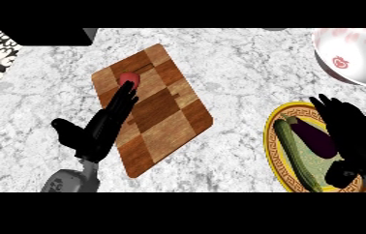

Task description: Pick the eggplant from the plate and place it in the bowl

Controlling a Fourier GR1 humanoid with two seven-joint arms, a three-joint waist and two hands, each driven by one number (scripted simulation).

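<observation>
**Eggplant still on plate, pick not started**

My right hand [349,131] is at 3 o'clock of the eggplant [316,137], fingers straight and spread, not closed round it. The eggplant lies on the yellow-rimmed plate [271,131] at 4 o'clock of the view, with a green cucumber [289,141] just beside it at its 9. My call: grasp, lift, carry and release are all left. The white bowl [340,59] is at 2 o'clock, apart from the plate. My left hand [107,124], fingers straight, is over the wooden cutting board [172,117] at 9 o'clock, tips by a small red fruit [129,77].

Bare worktop [286,78] lies between plate [271,141] and bowl [340,49]; beside the eggplant [314,138], a cucumber [295,153] crowds the left, the right robot hand [348,126] the right.
</observation>
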